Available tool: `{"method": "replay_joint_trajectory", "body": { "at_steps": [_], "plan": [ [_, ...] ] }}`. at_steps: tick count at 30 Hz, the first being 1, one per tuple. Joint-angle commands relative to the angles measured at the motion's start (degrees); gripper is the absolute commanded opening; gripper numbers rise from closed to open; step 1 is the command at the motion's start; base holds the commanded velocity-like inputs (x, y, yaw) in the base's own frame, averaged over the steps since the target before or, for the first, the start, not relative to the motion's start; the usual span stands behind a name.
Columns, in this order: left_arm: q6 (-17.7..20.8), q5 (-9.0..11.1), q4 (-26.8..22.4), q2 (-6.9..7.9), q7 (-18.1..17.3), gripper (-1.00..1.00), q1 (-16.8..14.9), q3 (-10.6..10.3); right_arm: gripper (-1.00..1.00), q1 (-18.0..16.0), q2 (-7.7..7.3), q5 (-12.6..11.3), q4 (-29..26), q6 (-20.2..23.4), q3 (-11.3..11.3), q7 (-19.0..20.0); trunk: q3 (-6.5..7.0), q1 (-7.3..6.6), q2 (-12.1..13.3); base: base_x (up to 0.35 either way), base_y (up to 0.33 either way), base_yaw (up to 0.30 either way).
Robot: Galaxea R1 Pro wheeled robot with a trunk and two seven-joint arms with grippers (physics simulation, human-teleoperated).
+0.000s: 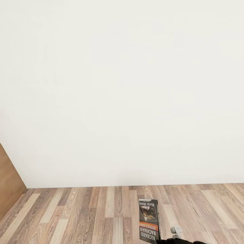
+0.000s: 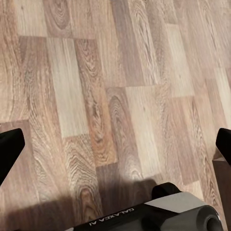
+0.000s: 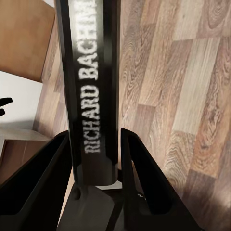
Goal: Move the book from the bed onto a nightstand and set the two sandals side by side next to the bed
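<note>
Between the two fingers of the right gripper [image 3: 96, 159] one book [image 3: 91, 82] is clamped, spine toward the wrist camera. Beyond it lies the wooden floor [image 3: 187, 86]. The left gripper [image 2: 115, 144] stands wide, its fingertips cut off by the frame.

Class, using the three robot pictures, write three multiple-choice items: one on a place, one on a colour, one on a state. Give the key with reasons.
1. Where is the book?
A. Lying on a bed
B. Held above the wood floor
C. Standing on a shelf

2. What colour is the wall ahead?
A. White
B. Blue
C. Green

3. How does the right gripper stand?
A. Wide open, holding nothing
B. Shut on the book
C. Shut on a sandal

Key: 1 B, the head view shows the book upright over floor planks. 2 A, the plain wall is white. 3 B, in the right wrist view the jaws sit either side of the book's spine.
</note>
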Motion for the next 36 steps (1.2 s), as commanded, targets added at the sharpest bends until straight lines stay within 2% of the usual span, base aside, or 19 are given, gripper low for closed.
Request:
{"method": "replay_joint_trajectory", "body": {
  "at_steps": [1, 14, 36],
  "plan": [
    [-0.2, 0.4, 0.0, 0.01, -0.2, 1.00, 0.0, -0.5, -1.00, 0.0, -0.03, -0.6, -0.1, 0.4, 0.3, 0.1, -0.08, 0.03, -0.1, 0.242, 0.130, -0.010],
    [-0.2, 0.4, 0.0, 0.01, -0.2, 1.00, -0.1, -0.5, -1.00, 0.0, -0.03, -0.7, 0.0, 0.4, 0.3, 0.1, -0.08, 0.03, -0.1, 0.266, 0.132, -0.001],
    [-0.2, 0.4, 0.0, 0.01, -0.2, 1.00, 0.0, -0.5, -1.00, 0.0, -0.03, -0.6, -0.1, 0.4, 0.3, 0.1, -0.08, 0.03, -0.1, 0.328, 0.006, 0.000]
  ]
}}
